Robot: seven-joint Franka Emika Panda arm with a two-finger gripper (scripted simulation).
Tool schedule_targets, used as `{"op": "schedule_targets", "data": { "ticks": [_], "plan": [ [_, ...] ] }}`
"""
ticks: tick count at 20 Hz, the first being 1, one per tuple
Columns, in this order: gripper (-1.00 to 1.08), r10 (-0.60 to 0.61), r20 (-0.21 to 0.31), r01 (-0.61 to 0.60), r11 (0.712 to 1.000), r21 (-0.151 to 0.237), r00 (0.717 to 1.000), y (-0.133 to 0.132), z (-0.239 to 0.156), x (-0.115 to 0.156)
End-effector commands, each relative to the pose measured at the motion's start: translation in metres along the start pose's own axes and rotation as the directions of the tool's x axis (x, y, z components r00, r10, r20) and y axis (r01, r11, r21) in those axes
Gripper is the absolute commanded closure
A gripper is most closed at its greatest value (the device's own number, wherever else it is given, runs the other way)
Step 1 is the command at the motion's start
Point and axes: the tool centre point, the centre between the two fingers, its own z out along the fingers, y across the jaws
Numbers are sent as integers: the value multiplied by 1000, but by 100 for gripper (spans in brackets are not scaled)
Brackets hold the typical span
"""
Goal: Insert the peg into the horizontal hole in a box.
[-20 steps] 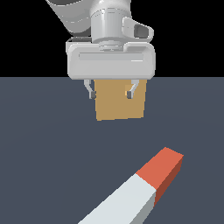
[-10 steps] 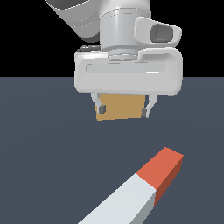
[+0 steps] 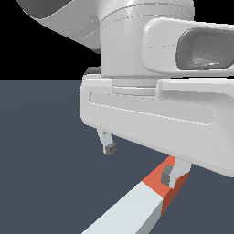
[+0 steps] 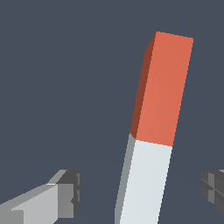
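The exterior view is mostly filled by the white Franka hand, whose broad body spans the frame from about nine o'clock to four o'clock. Below it hangs the gripper [image 3: 139, 161], with one dark-tipped finger [image 3: 109, 147] free over the dark grey floor [image 3: 41, 155] and the other finger in front of the red-orange end of the peg [image 3: 137, 205]. The peg itself runs from the bottom edge near six o'clock up toward four o'clock, pale grey-white along its length and red-orange at the far tip. The box and its hole do not show in this view, probably hidden behind the hand.

The wrist view gives what the exterior view cannot: the peg [image 4: 153, 131] seen from above along its length, lying flat on the floor [image 4: 52, 65], with the grey-white part between the two fingertips. One fingertip [image 4: 65, 192] sits at about seven o'clock in the frame, the other at about four o'clock at the frame edge. Clear floor shows between each pad and the peg's sides, so the jaws stand wide apart, straddling the bar and touching nothing. No box appears in this view either.
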Motion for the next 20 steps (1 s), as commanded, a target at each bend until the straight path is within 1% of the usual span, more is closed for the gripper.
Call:
{"op": "schedule_targets", "data": {
  "ticks": [1,5,8,16,20],
  "plan": [
    [-92,78,-6,-78,997,2,997,8,8,-14],
    [-92,160,-12,-160,987,6,987,14,16,-30],
    [-92,191,-14,-191,982,8,981,15,19,-37],
    [-92,188,-14,-188,982,8,982,15,20,-37],
    [-92,187,-14,-187,982,8,982,15,29,-36]
  ]
}}
